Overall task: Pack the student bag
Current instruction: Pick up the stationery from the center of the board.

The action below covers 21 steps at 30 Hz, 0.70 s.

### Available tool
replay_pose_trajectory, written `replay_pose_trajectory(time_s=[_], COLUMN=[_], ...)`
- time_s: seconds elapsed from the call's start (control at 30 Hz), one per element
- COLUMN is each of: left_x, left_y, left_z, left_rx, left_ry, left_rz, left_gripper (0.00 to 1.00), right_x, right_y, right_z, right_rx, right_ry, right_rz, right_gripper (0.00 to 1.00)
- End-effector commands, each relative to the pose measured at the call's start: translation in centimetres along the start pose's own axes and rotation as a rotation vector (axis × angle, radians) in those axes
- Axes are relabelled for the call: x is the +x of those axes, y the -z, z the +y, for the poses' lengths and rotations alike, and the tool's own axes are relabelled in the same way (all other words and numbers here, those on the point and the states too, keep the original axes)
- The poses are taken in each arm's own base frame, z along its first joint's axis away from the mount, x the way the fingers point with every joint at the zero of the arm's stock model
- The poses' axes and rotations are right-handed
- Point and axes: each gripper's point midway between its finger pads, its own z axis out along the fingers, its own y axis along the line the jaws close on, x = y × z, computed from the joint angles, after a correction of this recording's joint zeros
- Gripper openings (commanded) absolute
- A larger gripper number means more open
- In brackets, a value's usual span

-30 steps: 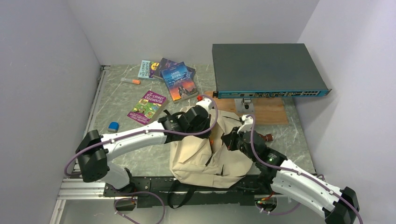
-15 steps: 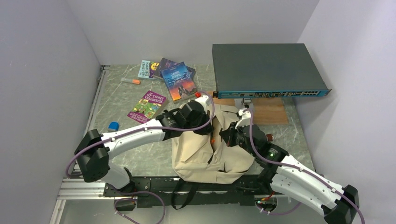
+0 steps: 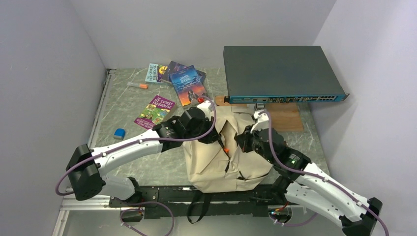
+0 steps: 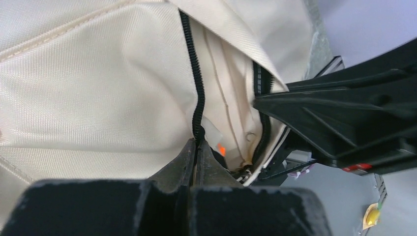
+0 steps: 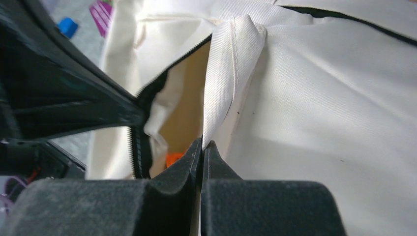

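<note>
The cream-beige student bag [image 3: 216, 162] lies at the near middle of the table, its main opening gaping between my two grippers. My left gripper [image 3: 212, 136] is shut on the bag's left zipper edge [image 4: 197, 123]. My right gripper [image 3: 240, 142] is shut on a fold of the bag's right edge [image 5: 221, 98]. The two pull the opening apart. Something orange [image 3: 226, 149] shows inside the bag, also in the left wrist view [image 4: 222, 150] and the right wrist view [image 5: 172, 158]. Several paperback books [image 3: 189, 86] lie at the far left of the table.
A purple book [image 3: 155, 111] lies apart from the others. An orange-tipped marker [image 3: 137, 85] and a blue eraser [image 3: 119, 132] lie at the left. A dark network switch [image 3: 280, 73] stands on a wooden board [image 3: 280, 117] at the far right.
Both grippers have moved up, lifting the bag's edges and spreading its opening wider. The bag's opening is now held higher.
</note>
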Motion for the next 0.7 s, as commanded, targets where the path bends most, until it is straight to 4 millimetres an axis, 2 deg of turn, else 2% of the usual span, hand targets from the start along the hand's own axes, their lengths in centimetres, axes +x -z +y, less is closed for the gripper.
replay_pose_trajectory(time_s=[0.0,0.07,0.13,0.23,0.37,0.5,0.6,0.63,0.67], left_x=[-1.1,-0.7,0.1,0.3,-0.3,-0.6,-0.6,-0.6,-0.6], left_y=[-0.5,-2.0,-3.3,-4.0,-2.9,-1.3,-0.3,0.0,0.2], left_z=[-2.7,-2.4,-1.2,-0.2,0.8,2.2,1.7,1.5,1.7], left_rx=[0.117,0.114,0.057,-0.008,-0.034,-0.077,-0.039,-0.029,-0.032], left_ry=[0.027,0.036,0.039,0.020,-0.004,-0.009,-0.013,-0.011,-0.006], left_rz=[-0.012,-0.003,0.049,0.080,0.040,0.034,0.032,0.027,0.017], left_gripper=[0.00,0.00,0.00,0.00,0.00,0.00,0.00,0.02,0.11], right_x=[-7.4,-5.8,-4.0,-2.6,-2.7,-2.5,-2.4,-2.3,-2.3], right_y=[2.4,1.0,-0.3,-1.3,-1.1,-1.2,-1.4,-1.4,-1.5], right_z=[2.3,1.6,1.1,0.6,0.4,-0.9,0.1,0.5,0.8], right_rx=[-0.058,-0.026,-0.001,0.016,0.009,0.069,0.025,-0.001,-0.022], right_ry=[-0.027,-0.023,-0.018,-0.017,-0.016,0.015,0.005,0.000,-0.004], right_rz=[-0.207,-0.169,-0.122,-0.089,-0.123,-0.120,-0.109,-0.108,-0.114], right_gripper=[0.00,0.00,0.00,0.00,0.00,0.00,0.00,0.00,0.00])
